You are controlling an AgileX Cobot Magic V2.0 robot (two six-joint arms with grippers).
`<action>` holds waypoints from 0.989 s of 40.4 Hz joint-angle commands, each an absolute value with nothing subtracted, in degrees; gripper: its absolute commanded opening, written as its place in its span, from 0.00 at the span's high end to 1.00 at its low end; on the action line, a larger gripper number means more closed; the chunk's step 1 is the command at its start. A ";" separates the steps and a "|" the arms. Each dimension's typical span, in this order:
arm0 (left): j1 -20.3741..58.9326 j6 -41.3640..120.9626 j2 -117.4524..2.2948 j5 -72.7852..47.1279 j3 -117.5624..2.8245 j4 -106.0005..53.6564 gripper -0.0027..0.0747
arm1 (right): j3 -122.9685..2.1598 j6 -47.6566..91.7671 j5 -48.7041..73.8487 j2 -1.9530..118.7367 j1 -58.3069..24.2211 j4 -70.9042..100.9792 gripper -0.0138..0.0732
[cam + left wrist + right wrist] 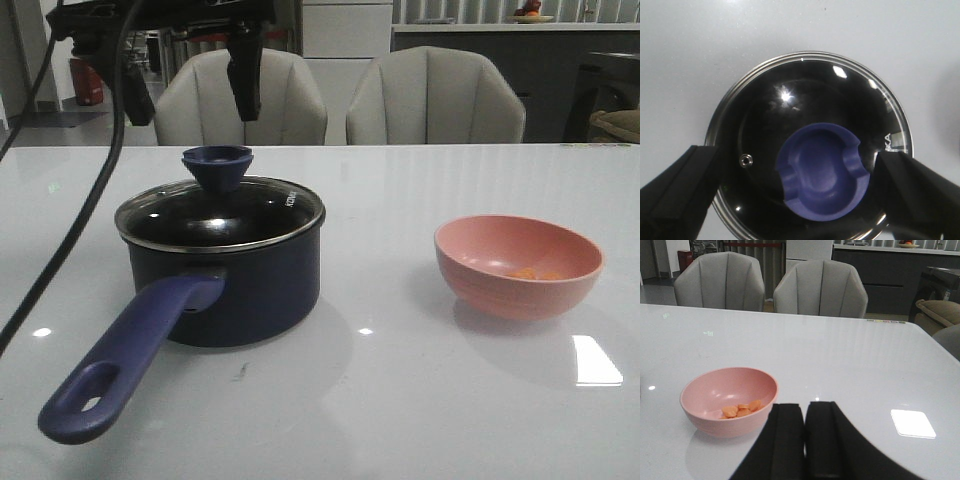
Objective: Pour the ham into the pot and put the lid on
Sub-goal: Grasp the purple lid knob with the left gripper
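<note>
**Ana:** How far had the job got at that moment?

**Ben:** Hardly begun, by my reading. The ham [742,410] lay in the pink bowl [729,407], a few orange bits at the bottom, none poured. The lid [220,213] sat on the pot [225,285], so it had to come off before anything could go in.

**Ana:** Where were the claws?

**Ben:** The left gripper [800,192] hung above the lid with its fingers spread wide, one on each side of the blue knob [823,181] and touching neither it nor the glass. The knob lay between the fingers, a little nearer one of them. From the front two dark fingers showed high over the pot, so the claw looked well clear of it.

**Ana:** And the other one?

**Ben:** The right gripper [805,412] had its fingers pressed almost together with nothing between them. The bowl stood ahead of it and off to one side, apart from the fingertips.

**Ana:** So what remained?

**Ben:** Everything, I'd judge: lift the lid, tip the ham into the pot, put the lid back. The table [400,400] around both vessels showed no spilled pieces.
</note>
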State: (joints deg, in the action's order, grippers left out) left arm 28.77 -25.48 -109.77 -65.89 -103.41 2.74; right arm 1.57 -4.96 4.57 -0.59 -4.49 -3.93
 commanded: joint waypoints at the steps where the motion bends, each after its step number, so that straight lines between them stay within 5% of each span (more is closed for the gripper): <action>1: 29.92 -26.83 -108.90 -65.58 -107.62 1.27 0.14 | 1.22 -4.66 0.00 -1.72 -4.12 -4.75 0.66; 40: 31.04 -32.78 -115.46 -69.82 -110.10 2.79 0.14 | 1.22 -4.66 0.00 -1.78 -4.49 -4.75 0.66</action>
